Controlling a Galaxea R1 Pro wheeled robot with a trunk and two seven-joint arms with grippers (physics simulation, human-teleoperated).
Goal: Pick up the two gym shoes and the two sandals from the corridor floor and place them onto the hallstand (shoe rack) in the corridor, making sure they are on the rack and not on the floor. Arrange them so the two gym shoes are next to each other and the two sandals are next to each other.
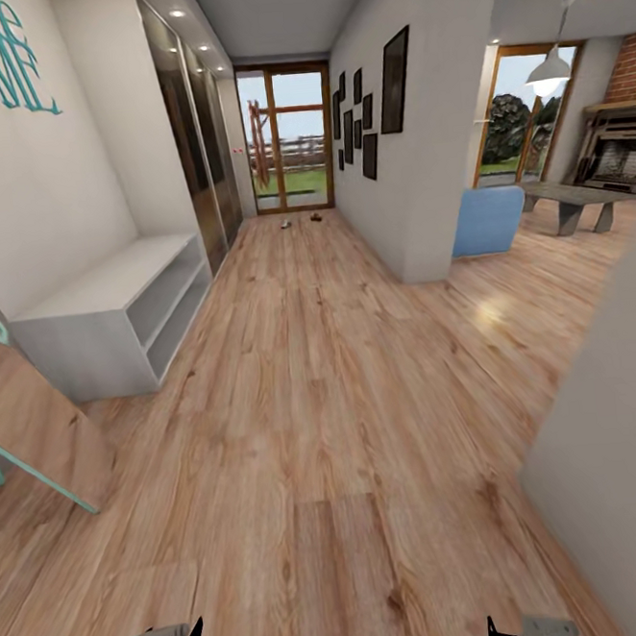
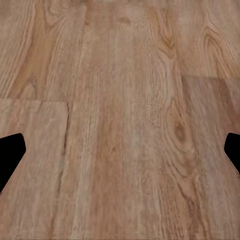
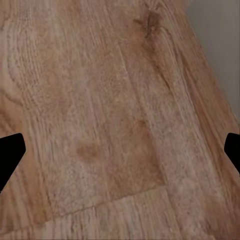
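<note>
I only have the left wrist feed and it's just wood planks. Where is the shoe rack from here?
Observer: In the head view the grey shoe rack stands against the wall on the robot's left, ahead.
Operator: Any shoes in sight?
Observer: Small dark things lie on the floor at the far end, by the glass door; too small to tell what they are.
Operator: Is the right gripper carrying anything?
Observer: No. In the right wrist view its fingers stand wide apart over bare floor beside a grey wall.

corridor floor (image 1: pixel 326 404): wood-grain planks, light brown, with a faint sheen
hallstand (image 1: pixel 115 312): smooth matt grey panels
wardrobe doors (image 1: pixel 197 145) beyond the hallstand: glossy and mirrored
</note>
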